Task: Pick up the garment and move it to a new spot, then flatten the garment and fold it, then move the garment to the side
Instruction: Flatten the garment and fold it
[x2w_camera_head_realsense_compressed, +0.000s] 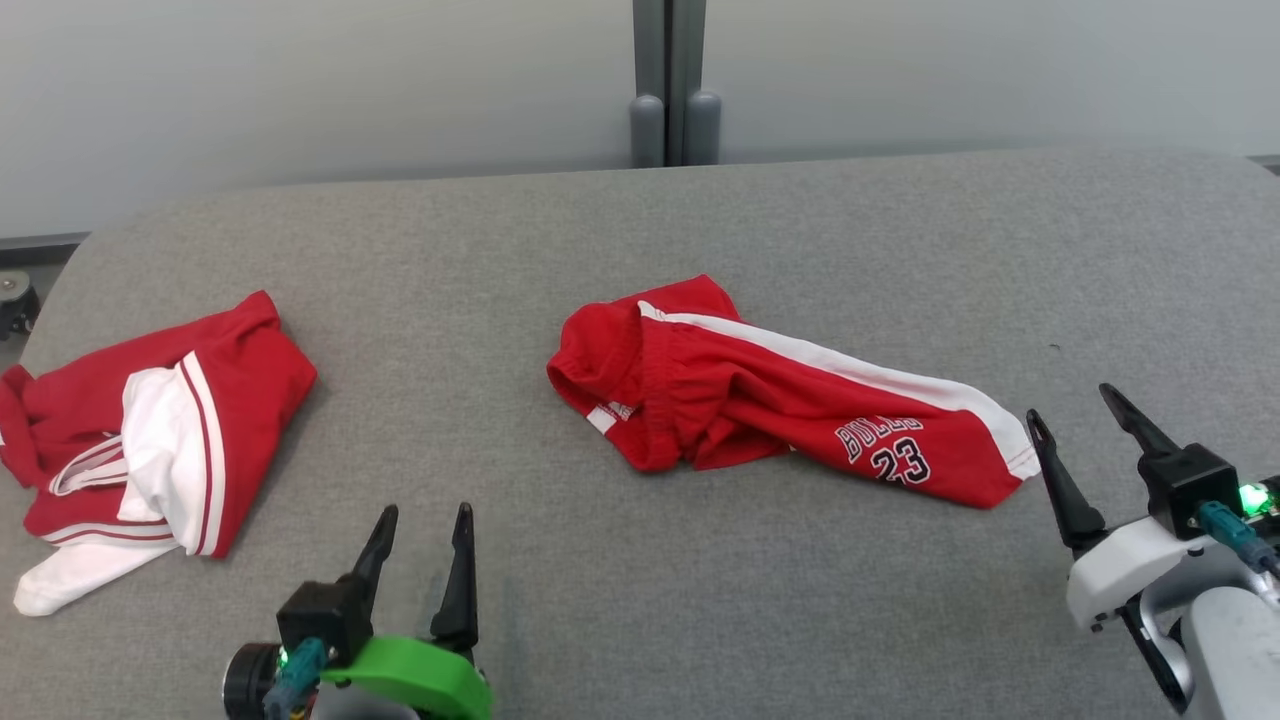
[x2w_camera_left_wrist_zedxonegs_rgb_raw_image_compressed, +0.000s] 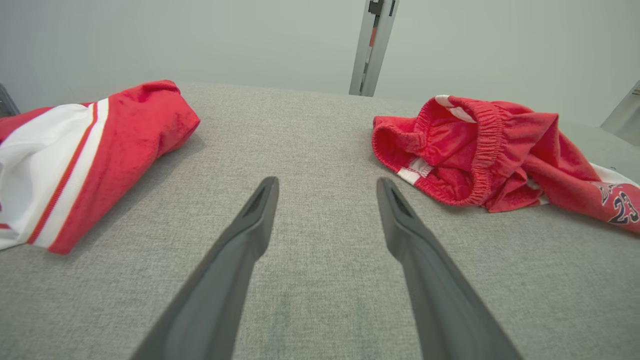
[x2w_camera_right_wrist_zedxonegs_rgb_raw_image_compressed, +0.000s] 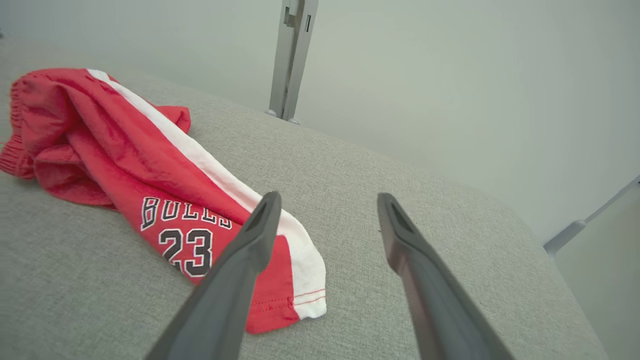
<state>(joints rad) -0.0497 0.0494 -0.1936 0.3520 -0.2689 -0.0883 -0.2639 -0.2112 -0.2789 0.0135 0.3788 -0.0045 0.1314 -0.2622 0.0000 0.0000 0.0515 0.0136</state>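
Note:
The garment (x2w_camera_head_realsense_compressed: 760, 395) lies crumpled in the middle of the grey table. It is red with a white side stripe, an elastic waistband, a small white tag and dark lettering "BULLS 23". The left wrist view has the garment (x2w_camera_left_wrist_zedxonegs_rgb_raw_image_compressed: 480, 155) at the right, and the right wrist view has the garment (x2w_camera_right_wrist_zedxonegs_rgb_raw_image_compressed: 125, 160) at the left. My right gripper (x2w_camera_head_realsense_compressed: 1070, 403) stands open just right of its white-edged hem. Nothing is between the fingers of the right gripper (x2w_camera_right_wrist_zedxonegs_rgb_raw_image_compressed: 328, 200). My left gripper (x2w_camera_head_realsense_compressed: 427, 515) is open near the front edge, apart from the cloth. The left gripper (x2w_camera_left_wrist_zedxonegs_rgb_raw_image_compressed: 327, 185) is empty too.
A second red-and-white cloth bundle (x2w_camera_head_realsense_compressed: 160, 430) lies folded at the table's left edge; the bundle (x2w_camera_left_wrist_zedxonegs_rgb_raw_image_compressed: 75, 155) shows left of my left fingers. The grey padded table (x2w_camera_head_realsense_compressed: 640, 230) has rounded far corners. A grey post (x2w_camera_head_realsense_compressed: 672, 80) stands behind it against a pale wall.

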